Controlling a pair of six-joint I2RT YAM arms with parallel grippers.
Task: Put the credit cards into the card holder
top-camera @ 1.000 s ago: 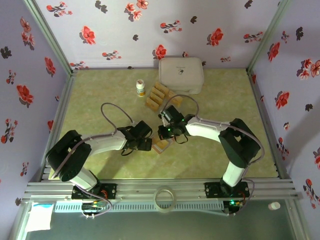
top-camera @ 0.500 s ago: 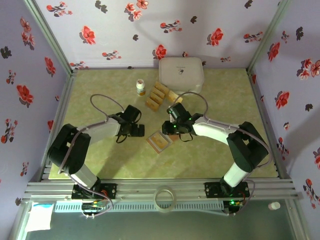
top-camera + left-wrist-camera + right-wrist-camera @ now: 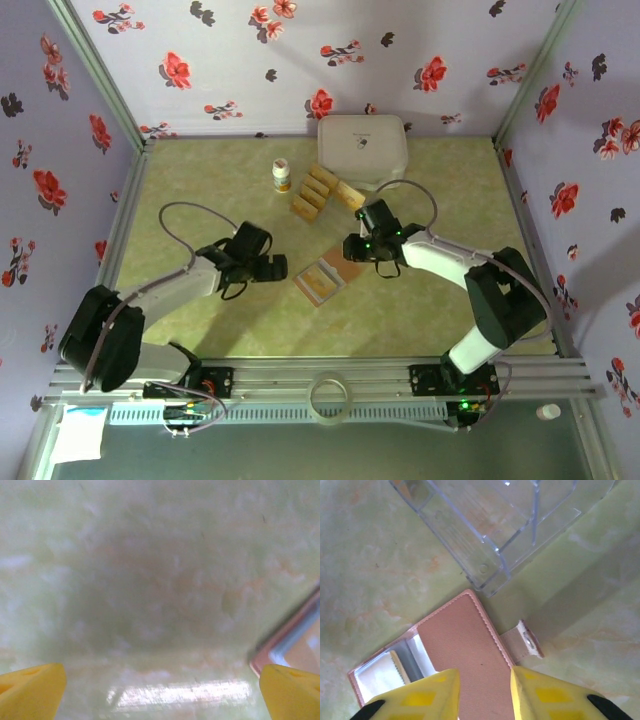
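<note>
Right fingers withdrawn, one card holder

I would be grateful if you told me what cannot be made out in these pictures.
- Pinkish-tan folding card holder: left wrist view, blurred and cut off by the right edge.
- Its grey pockets: right wrist view, partly behind a yellow finger; contents unclear.
- Shiny gold credit cards: top view, too small to count.
- Clear plastic tray: right wrist view, cut off by the top edge.
</note>
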